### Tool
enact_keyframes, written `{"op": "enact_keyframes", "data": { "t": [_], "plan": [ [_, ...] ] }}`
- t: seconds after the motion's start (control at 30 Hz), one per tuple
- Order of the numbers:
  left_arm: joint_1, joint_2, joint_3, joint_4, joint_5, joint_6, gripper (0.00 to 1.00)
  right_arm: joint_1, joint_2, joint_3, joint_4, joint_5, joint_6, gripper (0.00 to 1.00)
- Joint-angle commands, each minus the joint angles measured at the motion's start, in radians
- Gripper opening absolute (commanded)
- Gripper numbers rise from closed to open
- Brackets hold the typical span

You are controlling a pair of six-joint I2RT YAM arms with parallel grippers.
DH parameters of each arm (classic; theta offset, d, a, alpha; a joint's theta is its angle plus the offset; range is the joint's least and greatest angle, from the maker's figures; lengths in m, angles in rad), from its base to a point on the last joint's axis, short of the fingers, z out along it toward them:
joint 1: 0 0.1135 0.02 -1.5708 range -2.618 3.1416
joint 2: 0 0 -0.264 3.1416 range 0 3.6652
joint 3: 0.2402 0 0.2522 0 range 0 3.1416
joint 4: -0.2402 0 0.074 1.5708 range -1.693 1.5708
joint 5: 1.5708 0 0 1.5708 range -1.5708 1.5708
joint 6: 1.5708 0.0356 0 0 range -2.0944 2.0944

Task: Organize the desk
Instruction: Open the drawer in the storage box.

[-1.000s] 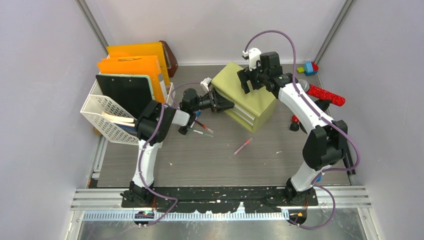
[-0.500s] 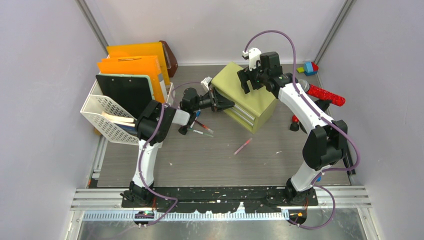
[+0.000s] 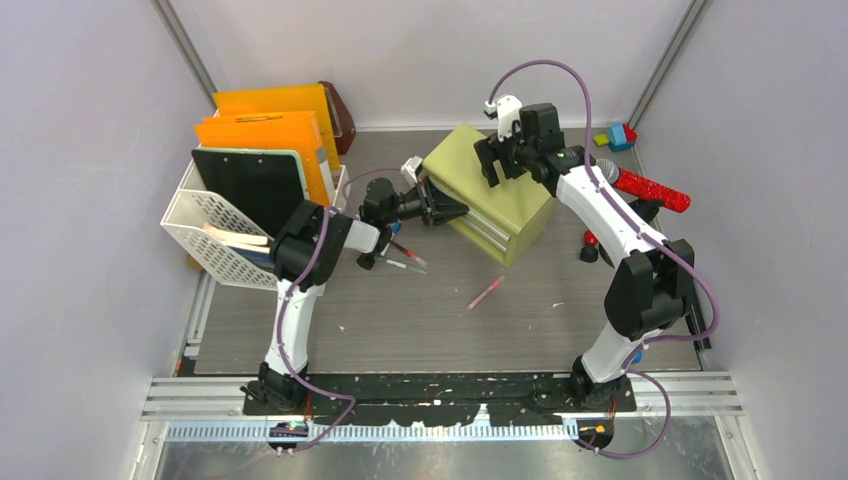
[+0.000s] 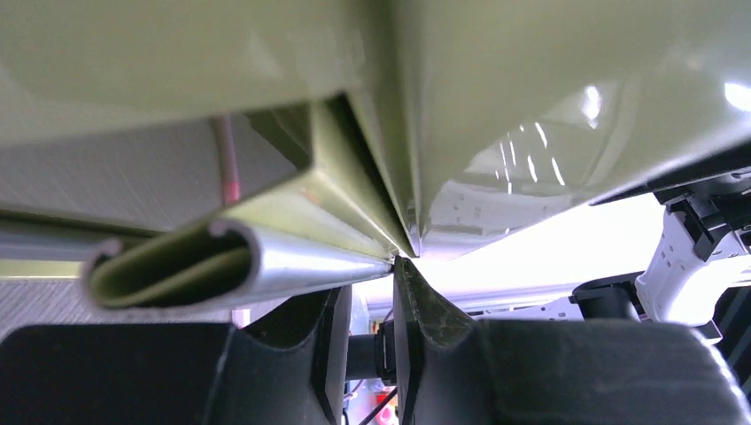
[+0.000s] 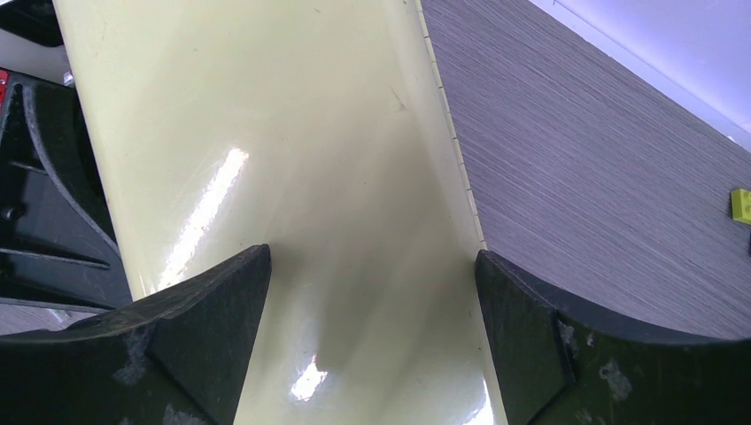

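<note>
The desk [image 3: 400, 310] is a dark grey-brown wood-grain top. A yellow-green drawer cabinet [image 3: 490, 190] stands on it at the back middle, turned at an angle. My left gripper [image 3: 452, 210] is at the cabinet's front left corner. In the left wrist view [image 4: 372, 274] its jaws stand a narrow gap apart with a silver drawer handle between them. The tips sit at the end of the handle [image 4: 221, 261]. My right gripper [image 3: 500, 160] hangs over the cabinet's top near its back edge. In the right wrist view [image 5: 372, 266] it is wide open and empty above the glossy top [image 5: 292, 133].
A white basket [image 3: 215, 235] with a black board and orange folders stands at the left. Pens [image 3: 405, 260] lie by the left arm and a pink pen [image 3: 486, 292] lies mid-desk. A red object [image 3: 650, 188] and coloured blocks [image 3: 620, 135] are at the back right.
My left gripper has shifted very slightly at the cabinet's corner. The right arm and the cabinet have not moved.
</note>
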Motion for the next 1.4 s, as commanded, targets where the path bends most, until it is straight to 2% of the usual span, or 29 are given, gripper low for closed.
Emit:
{"op": "enact_keyframes", "data": {
  "t": [0.0, 0.43, 0.77, 0.9, 1.03, 1.17, 1.37],
  "plan": [
    [0.0, -0.062, -0.046, 0.059, 0.004, 0.025, 0.0, 0.001, 0.083, -0.041, -0.16, 0.037, -0.032, 0.91],
    [0.009, -0.184, -0.206, 0.038, 0.042, 0.064, 0.0, 0.0, 0.074, -0.04, -0.17, 0.05, -0.046, 0.91],
    [0.013, -0.374, -0.354, -0.219, 0.098, 0.304, 0.0, 0.001, 0.068, -0.033, -0.183, 0.05, -0.055, 0.91],
    [0.019, -0.426, -0.357, -0.32, 0.107, 0.385, 0.15, 0.001, 0.064, -0.037, -0.187, 0.049, -0.055, 0.91],
    [0.024, -0.479, -0.344, -0.456, 0.103, 0.504, 0.37, 0.001, 0.043, -0.05, -0.183, 0.048, -0.059, 0.91],
    [0.026, -0.55, -0.296, -0.727, 0.066, 0.707, 0.58, 0.001, -0.003, -0.048, -0.177, 0.04, -0.061, 0.93],
    [0.026, -0.674, -0.227, -1.057, -0.031, 0.998, 0.81, 0.001, -0.089, -0.028, -0.181, 0.012, -0.058, 0.95]
  ]
}}
